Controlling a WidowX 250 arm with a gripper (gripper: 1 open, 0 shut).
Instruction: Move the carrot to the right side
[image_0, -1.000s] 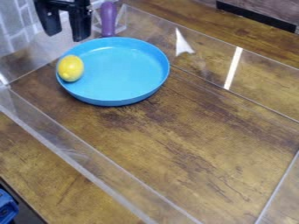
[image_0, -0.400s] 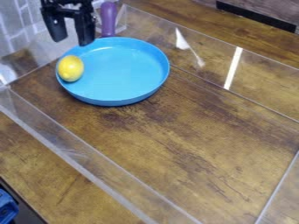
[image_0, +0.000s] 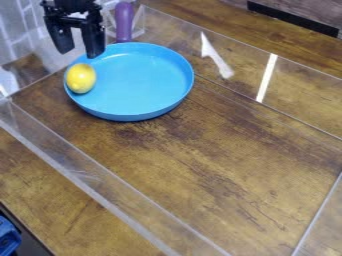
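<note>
My black gripper (image_0: 76, 44) hangs at the far left, just behind the blue plate (image_0: 147, 85), with its two fingers (image_0: 60, 40) apart and nothing between them. A small yellow rounded object (image_0: 82, 77) lies on the left part of the plate, a little below and in front of the fingertips and not touched by them. Nothing in this view looks like a carrot; it is hidden or out of view.
A purple object (image_0: 126, 18) stands to the right of the gripper at the back edge. The plate sits on a wooden tabletop (image_0: 227, 170) enclosed by clear plastic walls (image_0: 80, 170) that throw bright reflections (image_0: 211, 50).
The gripper has come down slightly toward the plate's left rim and stays open. The plate and the yellow object have not moved.
</note>
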